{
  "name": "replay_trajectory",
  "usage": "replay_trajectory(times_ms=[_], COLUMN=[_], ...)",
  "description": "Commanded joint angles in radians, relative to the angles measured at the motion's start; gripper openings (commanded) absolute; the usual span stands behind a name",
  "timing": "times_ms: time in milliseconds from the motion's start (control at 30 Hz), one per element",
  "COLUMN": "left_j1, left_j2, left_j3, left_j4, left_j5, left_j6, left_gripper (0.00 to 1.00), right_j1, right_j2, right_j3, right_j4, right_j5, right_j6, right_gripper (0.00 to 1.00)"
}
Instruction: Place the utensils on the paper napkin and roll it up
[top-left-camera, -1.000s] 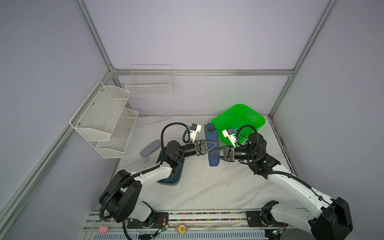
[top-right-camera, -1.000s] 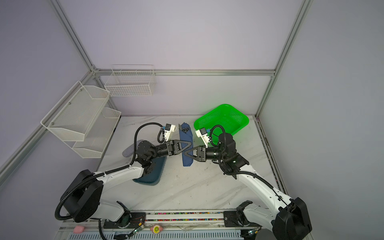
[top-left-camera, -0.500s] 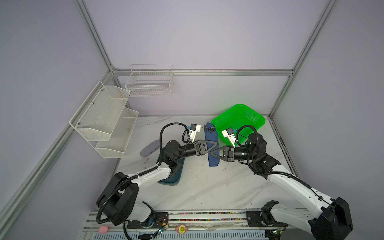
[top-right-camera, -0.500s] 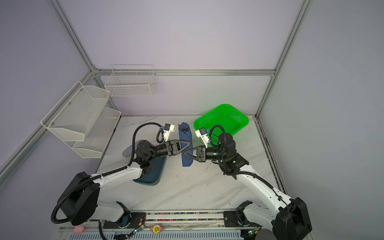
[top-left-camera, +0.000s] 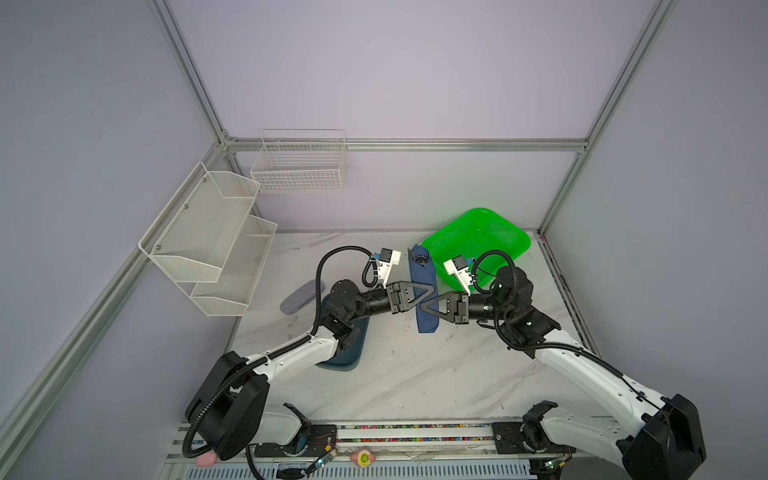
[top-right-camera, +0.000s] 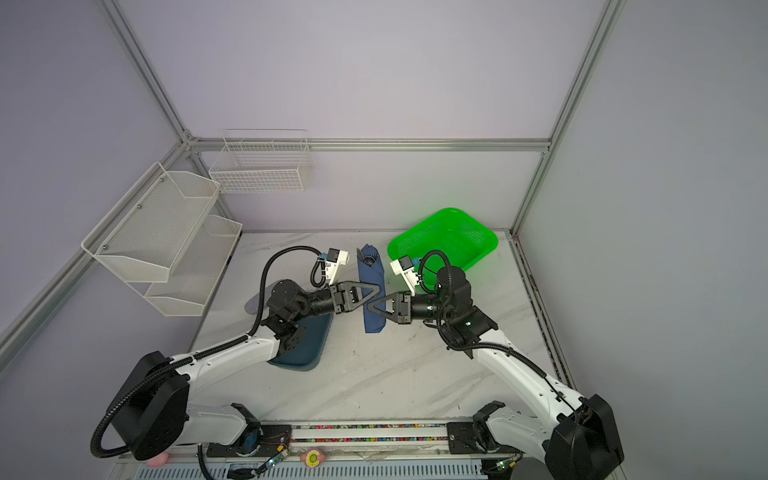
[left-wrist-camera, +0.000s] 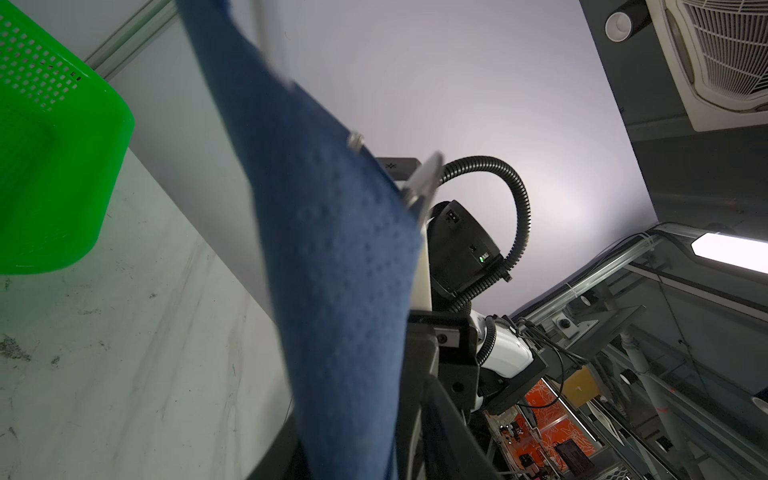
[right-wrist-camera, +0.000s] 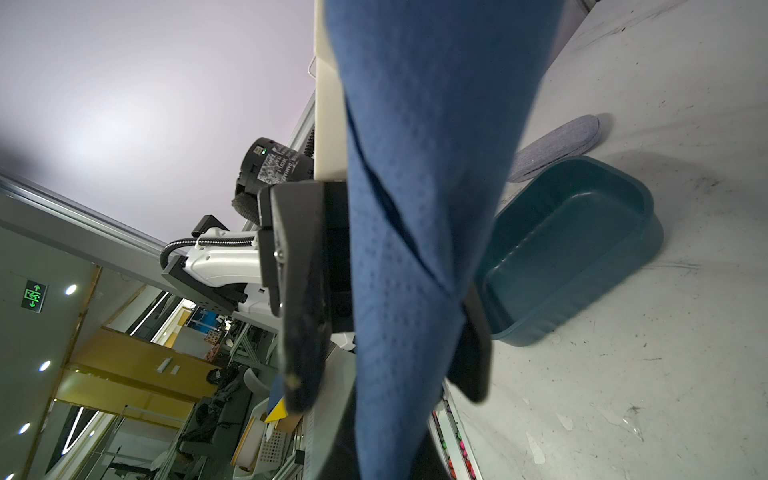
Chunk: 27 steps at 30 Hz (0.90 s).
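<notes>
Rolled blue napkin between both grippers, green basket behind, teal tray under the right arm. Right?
No. The teal tray lies under the left arm, not the right; both top views show it. The rolled blue napkin does lie between the left gripper and right gripper, green basket at the back.

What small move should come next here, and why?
Probably close the left gripper on the paper napkin roll: in the right wrist view its fingers stand either side of the roll without pinching it, while the right gripper alone grips it, shut. A diagonal flap edge shows, so the wrap around the utensils may loosen.
</notes>
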Motion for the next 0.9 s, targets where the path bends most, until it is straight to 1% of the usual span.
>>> replay_trajectory(times_ms=[0,100,167,267,367,567,633,700,767,867], left_j1=[-0.004,-0.003,-0.004,-0.004,-0.004,-0.003,-0.003,-0.003,-0.001,-0.001], left_j2=[-0.019,-0.022,-0.023,-0.033,-0.040,-0.048,-0.050,-0.053,-0.054,-0.047], left_j3=[-0.014,-0.010,-0.011,-0.019,-0.020,-0.010,-0.006,-0.001,0.004,0.016], left_j4=[0.018,0.017,0.015,0.011,0.001,-0.010,-0.005,0.004,0.014,0.029], left_j5=[-0.004,-0.007,-0.009,-0.019,-0.021,-0.017,-0.021,-0.026,-0.032,-0.044], left_j6=[0.026,0.030,0.032,0.036,0.044,0.050,0.047,0.043,0.041,0.037], left_gripper=[0.25,0.16,0.14,0.06,0.00,0.00,0.00,0.00,0.00,0.00], right_j1=[0.002,0.001,0.001,-0.001,-0.011,-0.092,-0.107,-0.108,-0.106,-0.106], right_j2=[-0.007,-0.010,-0.012,-0.018,-0.034,-0.081,-0.101,-0.116,-0.130,-0.167], right_j3=[0.014,0.004,0.000,0.000,-0.002,-0.006,-0.019,-0.023,-0.018,-0.038], right_j4=[0.059,0.058,0.056,0.041,0.026,-0.048,-0.060,-0.123,-0.203,-0.232], right_j5=[-0.006,-0.003,0.000,0.012,0.028,0.038,0.017,-0.014,-0.033,-0.069], right_j6=[-0.002,-0.003,-0.004,-0.005,-0.005,-0.014,-0.014,-0.063,-0.108,-0.129], right_gripper=[0.09,0.09,0.10,0.11,0.15,0.35,0.39,0.43,0.45,0.46])
